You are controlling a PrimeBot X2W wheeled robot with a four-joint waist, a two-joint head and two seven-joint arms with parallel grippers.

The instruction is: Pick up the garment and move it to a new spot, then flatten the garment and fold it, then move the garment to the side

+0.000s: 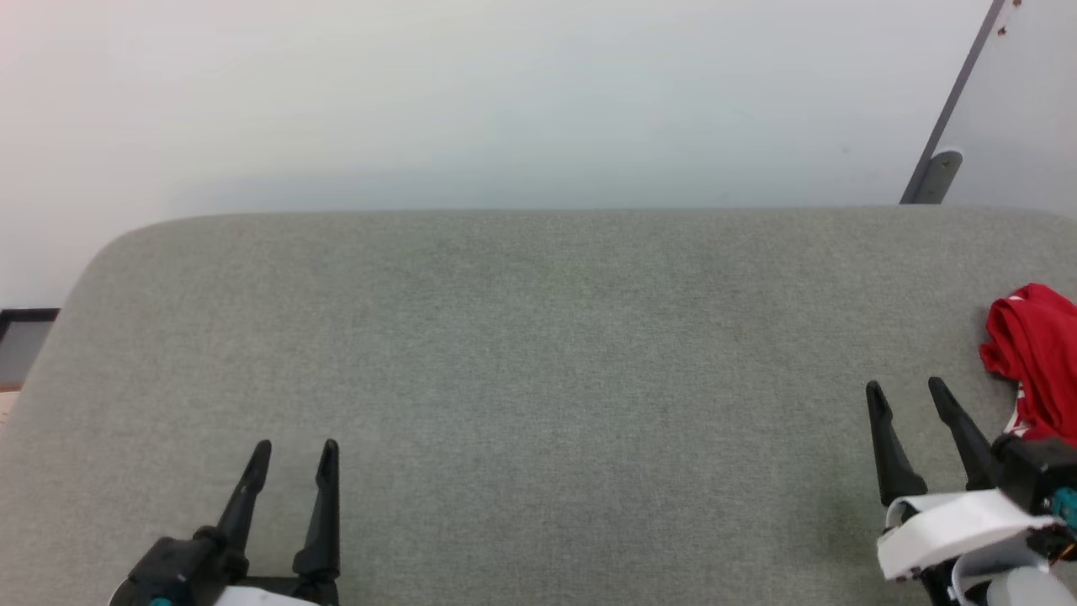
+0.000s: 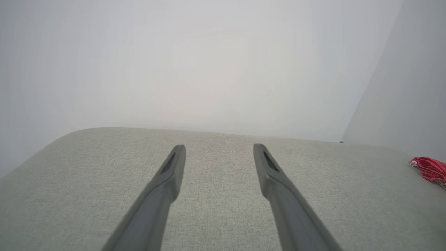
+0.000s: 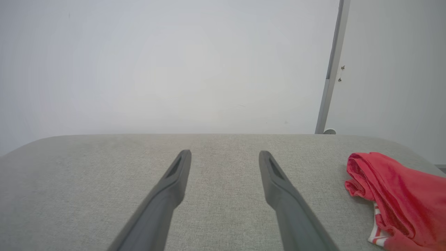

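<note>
The garment (image 1: 1037,362) is a crumpled red heap with a bit of white-red striped trim, lying at the far right edge of the grey fabric surface (image 1: 538,379). It lies to the right in the right wrist view (image 3: 397,198) and as a small red patch at the right edge of the left wrist view (image 2: 430,169). My right gripper (image 1: 907,394) is open just left of the garment, not touching it, with nothing between its fingers (image 3: 224,155). My left gripper (image 1: 296,454) is open at the lower left, far from the garment (image 2: 218,150).
A pale wall rises behind the grey surface. A grey metal post (image 1: 951,118) leans at the upper right behind the surface's far edge. The surface's rounded left corner (image 1: 109,252) drops off toward a dark-framed object (image 1: 21,337).
</note>
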